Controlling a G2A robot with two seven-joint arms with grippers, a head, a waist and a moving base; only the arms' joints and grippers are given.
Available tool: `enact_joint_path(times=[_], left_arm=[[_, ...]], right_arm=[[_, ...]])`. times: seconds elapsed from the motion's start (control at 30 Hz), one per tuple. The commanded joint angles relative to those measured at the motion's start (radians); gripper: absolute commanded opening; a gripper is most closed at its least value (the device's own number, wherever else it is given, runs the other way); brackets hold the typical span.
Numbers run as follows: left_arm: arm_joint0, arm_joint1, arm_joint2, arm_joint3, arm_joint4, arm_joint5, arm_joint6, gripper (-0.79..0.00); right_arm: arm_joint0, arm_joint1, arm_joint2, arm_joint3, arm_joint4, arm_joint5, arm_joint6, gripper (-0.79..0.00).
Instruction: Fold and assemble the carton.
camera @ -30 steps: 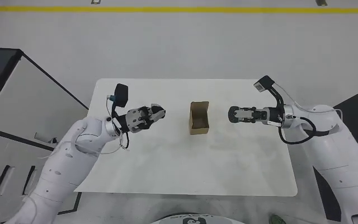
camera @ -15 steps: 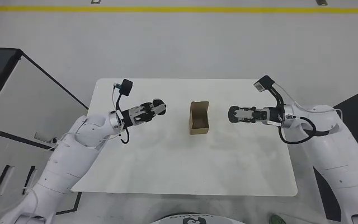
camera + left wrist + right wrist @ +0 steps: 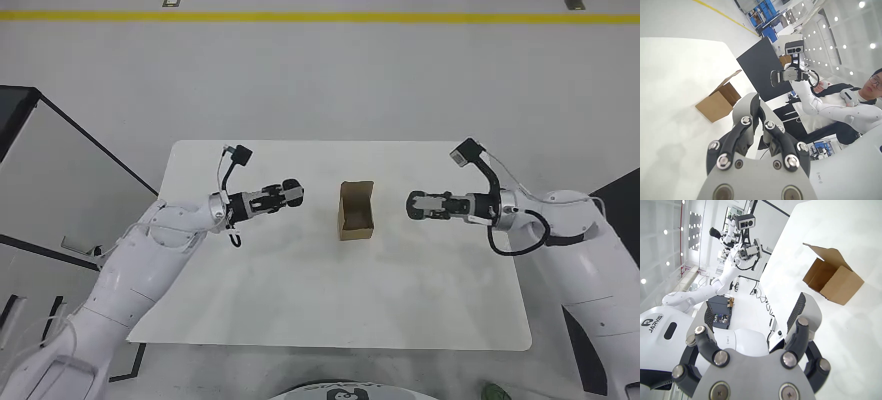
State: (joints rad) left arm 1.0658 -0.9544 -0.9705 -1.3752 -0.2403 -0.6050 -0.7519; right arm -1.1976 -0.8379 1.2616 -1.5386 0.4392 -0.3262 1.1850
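Observation:
A small brown carton [image 3: 355,211] stands in the middle of the white table [image 3: 300,300], its top open and one flap raised on the far side. My left gripper [image 3: 293,189] hovers a short way left of it, fingers pressed together with nothing between them; the left wrist view shows the gripper [image 3: 755,99] with the carton [image 3: 718,106] beyond it. My right gripper [image 3: 410,206] hangs just right of the carton, pointing at it. In the right wrist view this gripper [image 3: 755,313] has its fingers spread wide and empty, the carton [image 3: 834,283] ahead of it.
A black panel [image 3: 40,140] stands off the table's right side. Bare tabletop surrounds the carton on every side, with the widest stretch toward the near edge [image 3: 340,345].
My left arm has swung toward the far side and closer to the carton, turning its wrist. The right gripper has barely shifted. The carton stays put.

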Motion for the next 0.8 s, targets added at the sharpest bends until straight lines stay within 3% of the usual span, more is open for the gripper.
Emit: enact_joint_path(times=[0.0,0.03,0.17,0.5,0.77], left_arm=[[-0.010,-0.007,0.015,0.023,-0.014,-0.002,-0.012,-0.785],[-0.016,-0.010,0.021,0.034,-0.019,-0.004,-0.018,-0.785],[-0.036,-0.022,0.040,0.076,-0.028,-0.001,-0.027,-0.785],[-0.036,-0.022,0.040,0.076,-0.028,-0.001,-0.027,-0.785],[-0.026,-0.038,0.079,0.058,-0.004,0.110,-0.019,-0.785]], right_arm=[[0.012,-0.004,-0.016,0.027,-0.012,-0.004,-0.008,-0.683],[0.018,-0.007,-0.026,0.039,-0.014,-0.007,-0.011,-0.785],[0.048,-0.020,-0.072,0.091,-0.012,-0.014,-0.010,-0.785],[0.061,-0.025,-0.084,0.105,0.003,-0.018,-0.004,-0.785],[0.057,-0.034,-0.122,0.110,-0.045,0.059,-0.066,-0.785]])
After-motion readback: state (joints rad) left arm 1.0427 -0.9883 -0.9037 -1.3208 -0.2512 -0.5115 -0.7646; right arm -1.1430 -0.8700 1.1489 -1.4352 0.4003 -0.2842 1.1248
